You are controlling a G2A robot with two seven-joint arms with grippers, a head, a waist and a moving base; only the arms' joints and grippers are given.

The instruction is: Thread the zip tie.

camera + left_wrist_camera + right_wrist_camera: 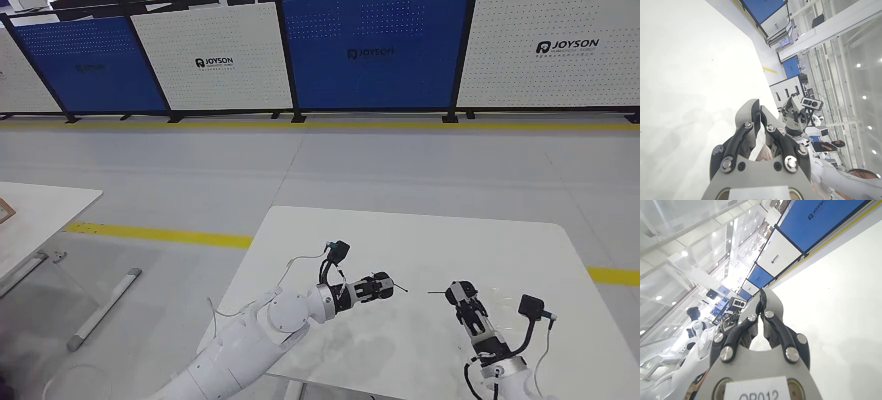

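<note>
White table (pixel 420 235) | left tool (pixel 390 287), right tool (pixel 452 291) clamped on zip tie (pixel 401 289) | ends seen from above

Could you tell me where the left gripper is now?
In the top view, the left gripper is over the table, left of centre, facing the right gripper nearby.

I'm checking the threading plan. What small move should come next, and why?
Probably ease the left gripper toward the right gripper: each looks shut on a thin zip tie end, and the tips point at each other with a gap between them.
</note>
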